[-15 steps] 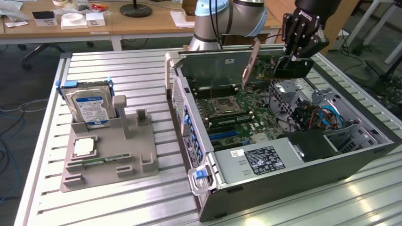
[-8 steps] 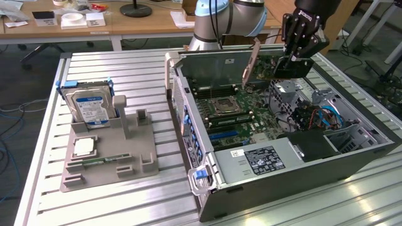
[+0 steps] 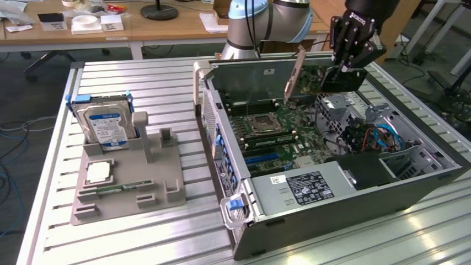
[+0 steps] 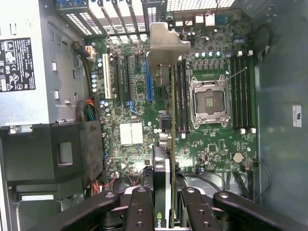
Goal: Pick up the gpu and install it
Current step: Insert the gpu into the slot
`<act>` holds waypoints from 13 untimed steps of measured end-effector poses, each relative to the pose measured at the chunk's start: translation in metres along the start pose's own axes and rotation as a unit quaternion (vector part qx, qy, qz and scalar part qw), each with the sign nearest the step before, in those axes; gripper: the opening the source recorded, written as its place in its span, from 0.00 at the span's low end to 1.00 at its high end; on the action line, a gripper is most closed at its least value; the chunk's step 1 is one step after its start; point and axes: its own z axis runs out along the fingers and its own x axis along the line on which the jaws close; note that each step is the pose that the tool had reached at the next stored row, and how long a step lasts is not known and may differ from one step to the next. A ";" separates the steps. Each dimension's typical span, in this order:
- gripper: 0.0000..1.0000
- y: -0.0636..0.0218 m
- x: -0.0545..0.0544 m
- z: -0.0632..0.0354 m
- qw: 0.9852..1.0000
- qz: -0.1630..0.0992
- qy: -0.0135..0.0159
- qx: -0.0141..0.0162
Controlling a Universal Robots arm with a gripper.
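The gripper pinches the gpu tight, on its edge over the motherboard's far end, likely to fit a slot.

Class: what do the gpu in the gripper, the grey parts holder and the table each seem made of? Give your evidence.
gpu: green circuit board, likely fibreglass laminate, with matt black cooler, probably plastic; its bracket looks like bare pale metal. Grey parts holder: even matt grey, likely plastic. Table: slatted, with bright streaky reflections, probably aluminium.
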 end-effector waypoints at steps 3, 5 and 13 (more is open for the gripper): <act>0.27 0.0001 0.000 0.0003 1.000 -0.005 0.000 0.000; 0.27 0.0003 0.000 0.0007 1.000 -0.009 0.000 0.000; 0.27 0.0010 0.000 0.0021 1.000 -0.026 0.001 0.001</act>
